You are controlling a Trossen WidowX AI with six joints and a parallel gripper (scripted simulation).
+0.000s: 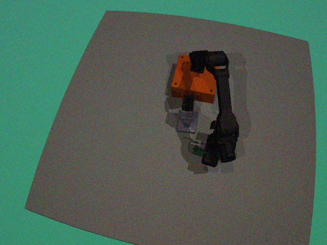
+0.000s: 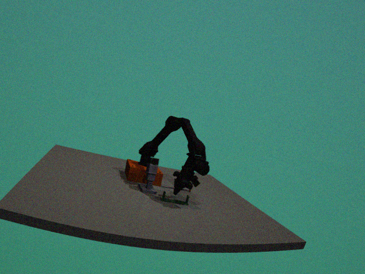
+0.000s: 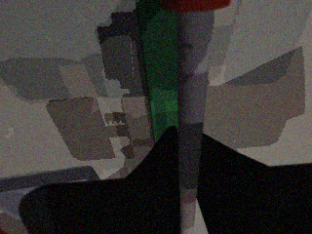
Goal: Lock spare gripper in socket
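Note:
My gripper is shut on the lock pin, a thin grey rod with a red head. The pin is held roughly level, a little above the green rack. The grey-violet mount stands beside the rack; its foot shows at the left of the wrist view. A dark block, apparently the spare gripper, is upright on the mount. Its fit in the socket is too small to tell.
The orange box lies behind the mount, by the arm's base. The mount and dark block stand between this box and the rack. The arm arches high over the right side in the top view and hides part of the rack.

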